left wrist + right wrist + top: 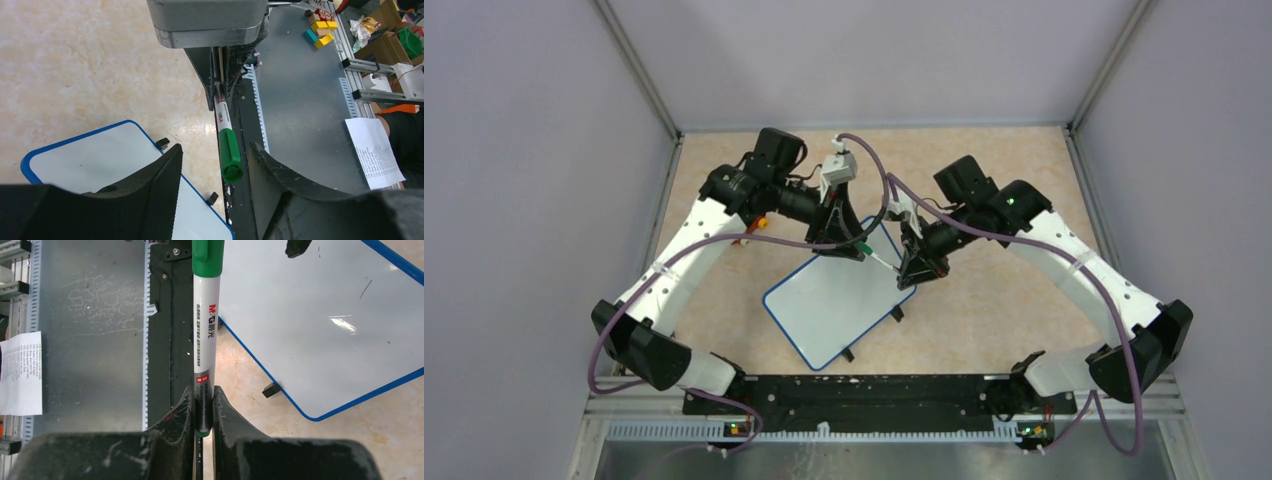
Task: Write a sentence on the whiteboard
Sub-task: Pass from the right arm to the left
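Whiteboard, small and rectangular, white with a thin blue rim (pixel 839 305), lies flat and skewed on the mottled tan table (pixel 984 310) between the arms, bare of any writing. Above its far corner the white-barrelled marker (pixel 206 330) runs lengthwise from the right gripper (pixel 204 400), clamped on its tail, toward the left gripper (pixel 215 152), whose fingers stand spread either side of the green cap (pixel 231 155), apparently not touching it. Uncapping looks next.
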You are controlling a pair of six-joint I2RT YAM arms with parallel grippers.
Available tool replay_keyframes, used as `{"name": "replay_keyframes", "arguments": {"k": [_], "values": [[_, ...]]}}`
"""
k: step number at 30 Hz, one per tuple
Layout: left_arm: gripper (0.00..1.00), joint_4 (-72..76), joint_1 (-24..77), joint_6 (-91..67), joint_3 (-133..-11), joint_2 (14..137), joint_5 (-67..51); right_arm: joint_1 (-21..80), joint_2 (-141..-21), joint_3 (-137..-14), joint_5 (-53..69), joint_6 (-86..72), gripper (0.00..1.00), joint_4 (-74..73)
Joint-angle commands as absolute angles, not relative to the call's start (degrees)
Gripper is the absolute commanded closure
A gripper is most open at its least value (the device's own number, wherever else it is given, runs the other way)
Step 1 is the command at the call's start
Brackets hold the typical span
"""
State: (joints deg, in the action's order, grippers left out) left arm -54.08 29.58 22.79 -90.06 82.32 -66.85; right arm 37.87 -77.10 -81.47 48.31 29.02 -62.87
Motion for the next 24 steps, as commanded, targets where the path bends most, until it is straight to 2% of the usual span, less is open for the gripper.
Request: {"name": "replay_keyframes", "arguments": {"k": [1, 4, 9, 11, 17, 18, 19, 22, 24], "values": [[0.46, -52.61, 30.54, 22.85, -89.44, 80.14, -68.88, 38.41, -76.63, -84.2, 48.24, 31.02, 1.0, -63.41], [0.54, -52.3, 31.39, 22.42, -89.77, 80.39, -68.72, 38.41, -76.7, -84.2, 48.17, 31.26, 1.0, -63.94], [0.58, -52.14, 32.83, 22.25, -89.57, 80.6, -68.21, 38.41, -76.73, -84.2, 48.34, 31.48, 1.0, -64.39], [0.64, -51.94, 33.34, 22.03, -89.37, 80.6, -68.01, 38.41, -76.63, -84.2, 48.33, 31.51, 1.0, -64.38], [1.0, -48.54, 33.49, 18.81, -87.65, 79.61, -68.04, 38.36, -76.45, -84.74, 48.18, 31.07, 1.0, -64.13], [1.0, -47.77, 33.41, 17.95, -87.07, 79.3, -67.89, 38.14, -76.26, -84.93, 47.57, 29.84, 0.96, -63.19], [1.0, -47.02, 33.14, 16.87, -86.44, 78.95, -68.03, 37.61, -75.9, -84.91, 47.35, 28.6, 0.88, -62.14], [1.0, -44.05, 31.84, 14.05, -84.74, 78.17, -69.37, 33.67, -74.01, -84.15, 48.28, 21.68, 0.53, -56.44], [1.0, -41.69, 30.45, 11.63, -84.36, 77.59, -69.56, 30.45, -72.23, -83.39, 49.41, 16.58, 0.39, -51.94]]}}
